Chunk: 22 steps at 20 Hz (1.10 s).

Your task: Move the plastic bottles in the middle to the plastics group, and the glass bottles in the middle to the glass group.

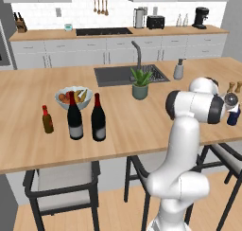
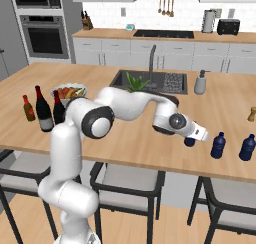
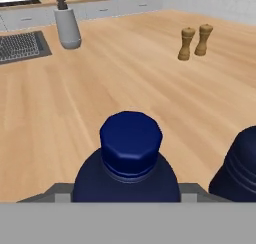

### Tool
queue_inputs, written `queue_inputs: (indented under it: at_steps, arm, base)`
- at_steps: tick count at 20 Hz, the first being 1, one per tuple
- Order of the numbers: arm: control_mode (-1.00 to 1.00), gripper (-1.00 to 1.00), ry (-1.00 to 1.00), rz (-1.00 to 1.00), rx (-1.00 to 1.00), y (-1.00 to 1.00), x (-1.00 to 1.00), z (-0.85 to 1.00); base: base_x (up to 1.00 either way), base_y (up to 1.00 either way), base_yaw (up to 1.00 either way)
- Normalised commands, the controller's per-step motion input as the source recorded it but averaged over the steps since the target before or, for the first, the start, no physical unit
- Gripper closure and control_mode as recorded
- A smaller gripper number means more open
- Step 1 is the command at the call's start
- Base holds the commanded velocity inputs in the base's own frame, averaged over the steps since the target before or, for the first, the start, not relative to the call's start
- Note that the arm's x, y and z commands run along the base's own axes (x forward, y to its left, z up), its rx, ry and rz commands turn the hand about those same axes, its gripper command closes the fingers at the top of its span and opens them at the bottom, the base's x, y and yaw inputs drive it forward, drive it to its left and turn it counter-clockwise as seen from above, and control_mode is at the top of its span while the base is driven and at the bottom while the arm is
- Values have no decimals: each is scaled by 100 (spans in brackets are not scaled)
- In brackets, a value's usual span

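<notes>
A squat dark blue plastic bottle (image 3: 131,153) sits between the fingers of my gripper (image 2: 193,138), which is shut on its body low over the counter's near right part. In the right base view the hand covers most of this bottle (image 2: 189,142). Two more blue bottles (image 2: 218,145) (image 2: 247,148) stand just to its right, and one of them (image 3: 240,168) shows at the right edge of the hand view. Far left, two pale-label wine bottles stand beside the small brown bottle (image 1: 47,119).
A fruit bowl (image 1: 73,97) sits behind the left bottles. A potted plant (image 1: 140,83) and the sink (image 1: 113,76) are mid-counter, with a grey soap dispenser (image 3: 67,25) beyond. Two wooden mills (image 3: 194,42) stand far right. Stools line the counter's near edge.
</notes>
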Motion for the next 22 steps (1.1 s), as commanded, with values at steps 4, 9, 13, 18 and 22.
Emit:
queue_inputs:
  at_steps: [4,9,13,18,22]
  arm:
    - [-100,100,-1,0,-11,-16,2,-3]
    - [-100,100,0,-1,-15,-22,2,0]
    - [-100,100,0,0,-8,-26,10,0]
    - [-100,100,12,0,0,-12,1,-17]
    - [-100,100,21,0,5,-1,12,-22]
  base:
    - [0,0,0]
    - [0,0,0]
    - [0,0,0]
    - [0,0,0]
    - [0,0,0]
